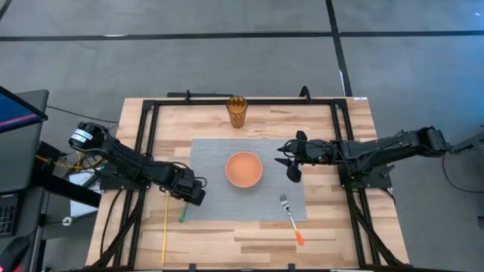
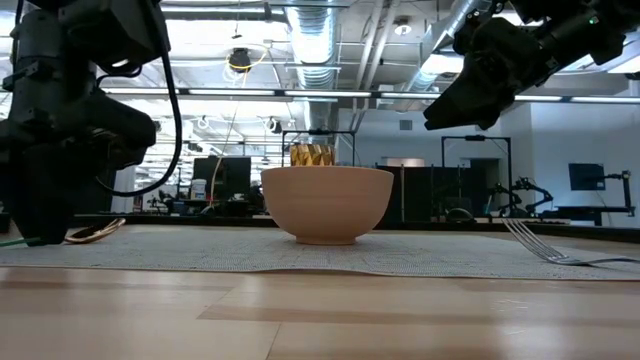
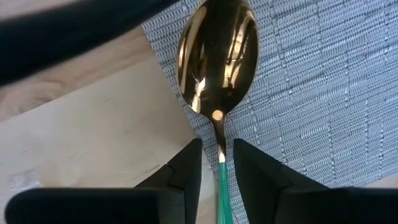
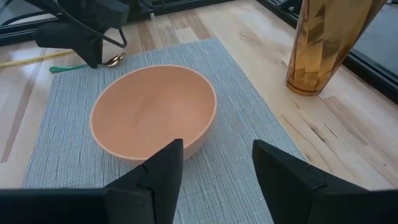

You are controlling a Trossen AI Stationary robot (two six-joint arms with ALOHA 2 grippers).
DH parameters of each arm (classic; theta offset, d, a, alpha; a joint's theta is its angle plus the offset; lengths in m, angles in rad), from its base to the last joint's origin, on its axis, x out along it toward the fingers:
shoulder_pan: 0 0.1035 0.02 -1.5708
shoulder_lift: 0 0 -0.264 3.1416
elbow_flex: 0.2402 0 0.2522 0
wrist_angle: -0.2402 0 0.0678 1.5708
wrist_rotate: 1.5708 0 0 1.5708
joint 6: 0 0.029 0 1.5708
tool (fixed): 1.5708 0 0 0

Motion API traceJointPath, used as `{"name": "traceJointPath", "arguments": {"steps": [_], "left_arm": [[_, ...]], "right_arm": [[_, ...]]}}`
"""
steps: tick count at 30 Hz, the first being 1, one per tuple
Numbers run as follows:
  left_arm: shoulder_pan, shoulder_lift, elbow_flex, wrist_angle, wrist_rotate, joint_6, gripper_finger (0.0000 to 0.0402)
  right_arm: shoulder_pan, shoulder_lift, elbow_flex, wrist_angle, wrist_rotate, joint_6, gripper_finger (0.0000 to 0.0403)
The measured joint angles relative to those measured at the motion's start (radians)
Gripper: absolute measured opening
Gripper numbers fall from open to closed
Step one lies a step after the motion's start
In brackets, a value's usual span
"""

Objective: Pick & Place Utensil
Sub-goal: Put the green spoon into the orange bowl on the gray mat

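A spoon with a gold bowl (image 3: 217, 56) and a green handle (image 3: 222, 193) lies flat, its bowl on the left edge of the grey mat (image 1: 249, 205) and its handle (image 1: 181, 215) on the wood. My left gripper (image 3: 217, 168) is low over the spoon's neck and open, one finger on each side of the handle, with a gap showing. From the low view it (image 2: 40, 215) reaches the table beside the spoon bowl (image 2: 95, 232). My right gripper (image 1: 291, 160) hangs open above the mat, right of the orange bowl (image 1: 243, 168). An orange-handled fork (image 1: 291, 219) lies on the mat's near right corner.
An amber ribbed cup (image 1: 237, 111) stands on the wood beyond the mat's far edge. A thin yellow stick (image 1: 164, 230) lies on the wood left of the spoon handle. A black frame (image 1: 147, 143) runs along the table's sides.
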Motion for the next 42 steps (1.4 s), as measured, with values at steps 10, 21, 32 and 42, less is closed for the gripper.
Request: {"name": "traceJointPath", "arguments": {"steps": [10, 21, 32, 42], "left_arm": [[0.000, -0.039, -0.008, -0.009, 0.001, 0.003, 0.0033], [0.017, -0.171, -0.007, 0.004, 0.002, 0.003, 0.0011], [0.085, -0.374, -0.005, 0.142, -0.202, 0.110, 0.0011], [0.230, -0.316, 0.074, 0.398, -0.105, 0.428, 0.0012]], "right_arm": [[0.000, 0.000, 0.000, 0.000, 0.000, 0.000, 0.0186], [0.000, 0.000, 0.000, 0.000, 0.000, 0.000, 0.0186], [0.000, 0.000, 0.000, 0.000, 0.000, 0.000, 0.0185], [0.000, 0.000, 0.000, 0.033, 0.000, -0.002, 0.0185]]}}
